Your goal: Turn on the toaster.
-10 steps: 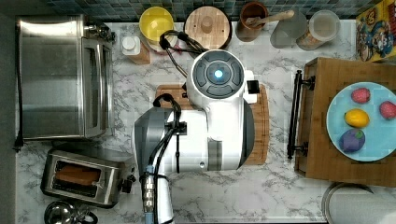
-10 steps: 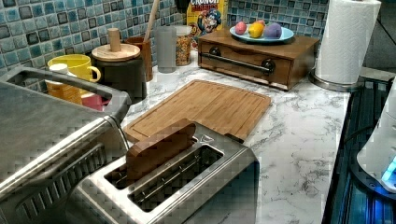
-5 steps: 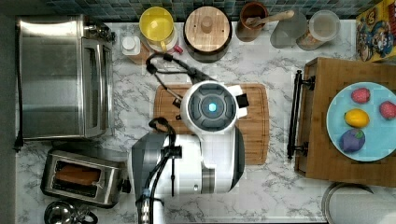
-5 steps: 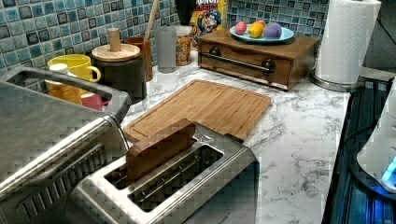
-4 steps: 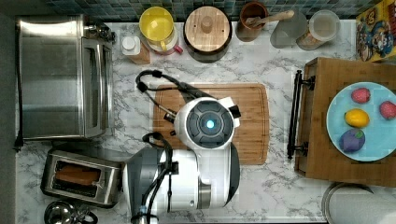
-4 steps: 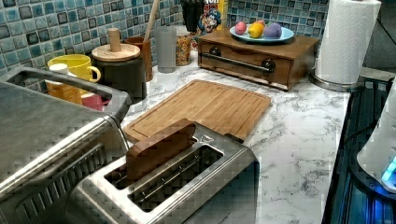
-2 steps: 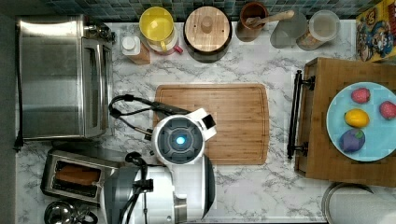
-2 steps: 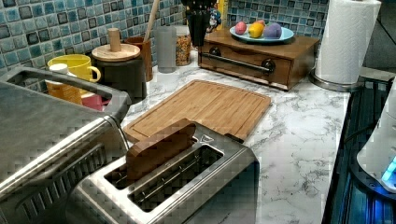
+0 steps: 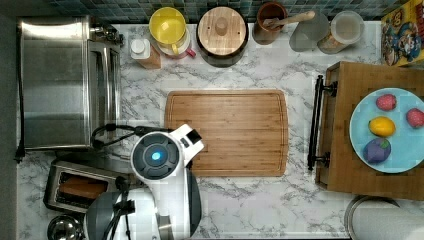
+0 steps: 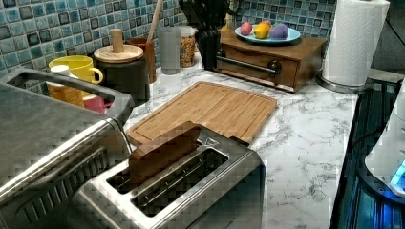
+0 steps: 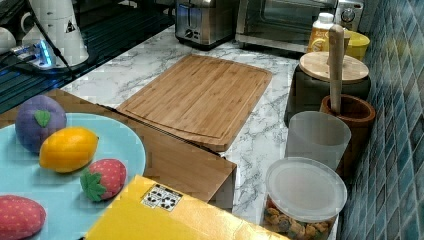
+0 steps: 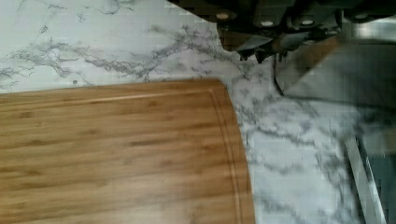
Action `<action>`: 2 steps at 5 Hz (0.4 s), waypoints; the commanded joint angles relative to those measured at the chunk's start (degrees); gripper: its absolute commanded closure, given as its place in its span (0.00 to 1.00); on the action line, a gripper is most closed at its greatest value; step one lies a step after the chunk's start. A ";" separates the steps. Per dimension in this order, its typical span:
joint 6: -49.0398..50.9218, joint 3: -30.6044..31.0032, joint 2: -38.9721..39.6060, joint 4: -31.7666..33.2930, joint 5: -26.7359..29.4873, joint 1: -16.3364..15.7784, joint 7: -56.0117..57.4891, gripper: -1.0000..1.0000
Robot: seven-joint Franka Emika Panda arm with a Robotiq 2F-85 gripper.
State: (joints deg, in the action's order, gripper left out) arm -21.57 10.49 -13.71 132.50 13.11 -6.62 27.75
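Observation:
The toaster [image 9: 80,187] is a small steel box at the top view's lower left, with a brown slice of bread [image 9: 82,186] standing in one slot. It is close up in the left view [image 10: 191,191] and far back in the right view [image 11: 202,20]. My white arm [image 9: 160,160] hangs over the counter just to the top view's right of the toaster and hides the gripper there. The dark gripper [image 10: 207,43] shows high in the left view, above the cutting board [image 9: 227,132]. In the wrist view the gripper [image 12: 261,42] is over marble beside the board's corner [image 12: 224,93]. The toaster's lever shows on the end facing the board.
A large steel toaster oven [image 9: 65,85] stands behind the toaster at the top view's left. Cups, a lidded pot [image 9: 222,30] and jars line the tiled back wall. A wooden box [image 9: 370,130] with a plate of fruit and a paper towel roll [image 10: 356,43] stand beyond the board.
My arm has swept from the back of the cutting board toward the top view's lower left, ending next to the toaster. The gripper has come into the left view from above.

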 commanded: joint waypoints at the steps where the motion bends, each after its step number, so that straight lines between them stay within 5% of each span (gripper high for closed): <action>1: -0.78 3.84 -5.62 8.64 8.32 -7.01 7.56 1.00; 2: -3.13 3.57 -7.86 10.80 10.42 -7.83 7.73 1.00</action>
State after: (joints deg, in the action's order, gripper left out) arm -23.53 15.54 -18.73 143.58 20.39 -11.53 30.41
